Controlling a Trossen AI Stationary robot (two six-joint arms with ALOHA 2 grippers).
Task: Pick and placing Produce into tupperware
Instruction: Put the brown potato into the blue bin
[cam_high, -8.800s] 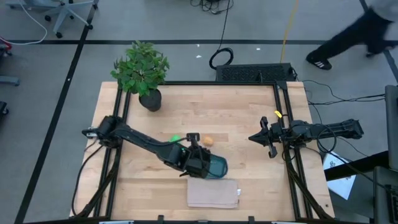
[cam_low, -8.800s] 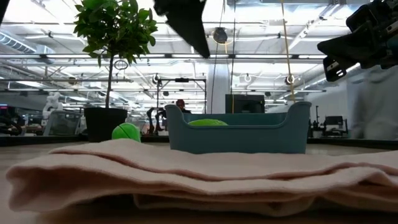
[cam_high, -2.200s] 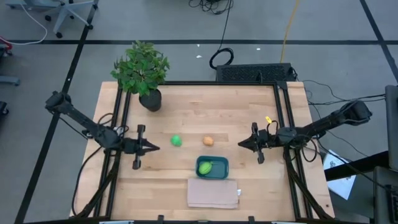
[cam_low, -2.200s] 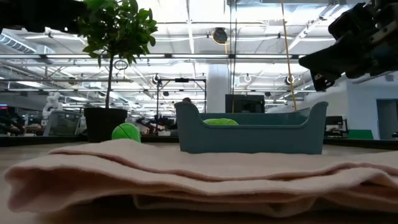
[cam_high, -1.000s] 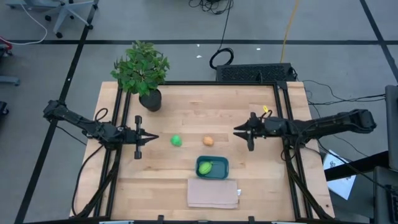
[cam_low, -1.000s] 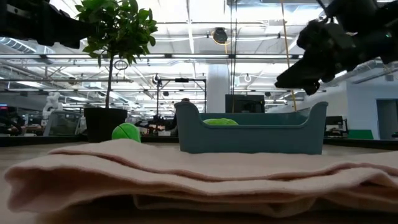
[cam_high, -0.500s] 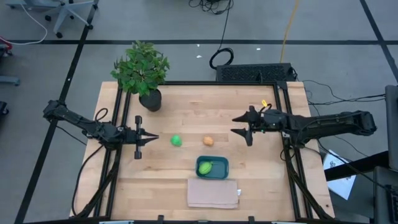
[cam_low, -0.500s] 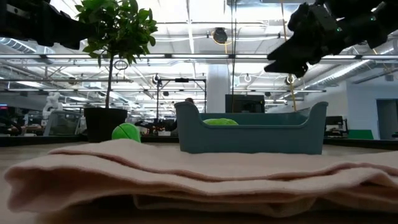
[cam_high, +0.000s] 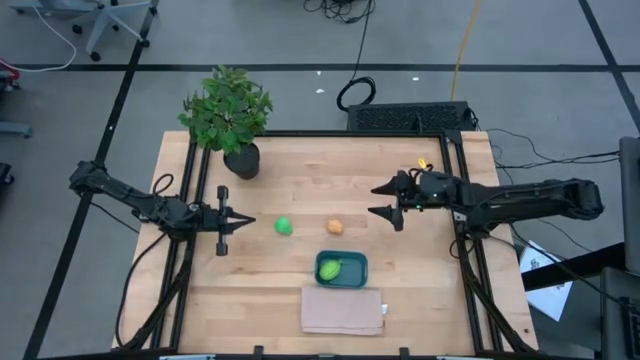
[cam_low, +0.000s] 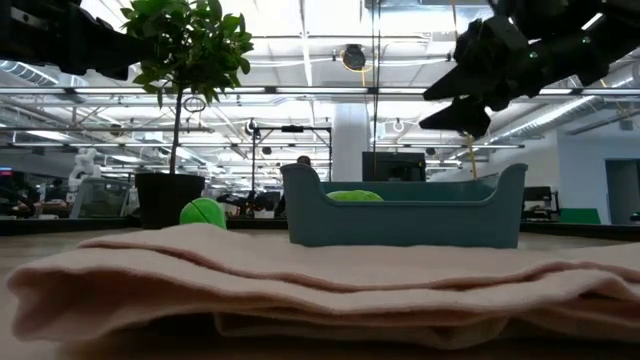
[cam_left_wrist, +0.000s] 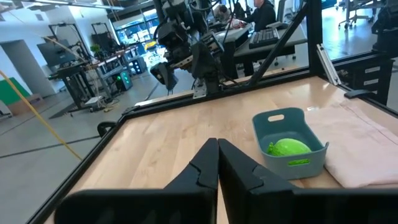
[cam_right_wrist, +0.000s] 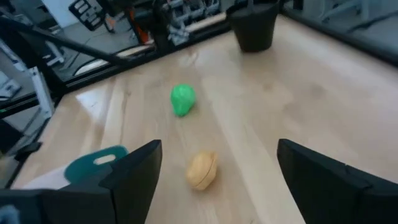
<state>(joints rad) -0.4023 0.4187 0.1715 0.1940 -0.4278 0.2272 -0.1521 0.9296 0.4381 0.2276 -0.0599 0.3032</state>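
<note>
Two pieces of produce are still sitting out on the surface (cam_high: 300, 170), and one is already lying inside the tupperware.

Going from left to right: the left gripper (cam_high: 244, 222) is waiting over the left side of the surface, with its fingers pressed together and holding nothing. Just to its right, the bright green ball (cam_high: 284, 226) is resting on the wood. Next, near the middle, the orange-tan piece (cam_high: 335, 227) is lying by itself. A little nearer than these two, the teal tupperware (cam_high: 341, 268) is sitting with the lime-green piece (cam_high: 333, 268) inside it, and a beige folded cloth (cam_high: 343, 311) is lying just on its near side. At the far left corner a potted plant (cam_high: 230, 115) is standing.

On the right, the right gripper (cam_high: 387, 200) is hanging above the surface with its fingers spread wide and nothing between them. The orange-tan piece is lying to its left and a bit nearer, close but not touching. In the right wrist view it is showing right between the two spread fingers (cam_right_wrist: 134, 171).

It looks like the right gripper is getting ready to pick up the orange-tan piece. To do this well, it should be coming down slowly with one finger on each side of the piece. The piece is round, so a bump could be sending it rolling. Squeezing gently around its middle should be helping.
</note>
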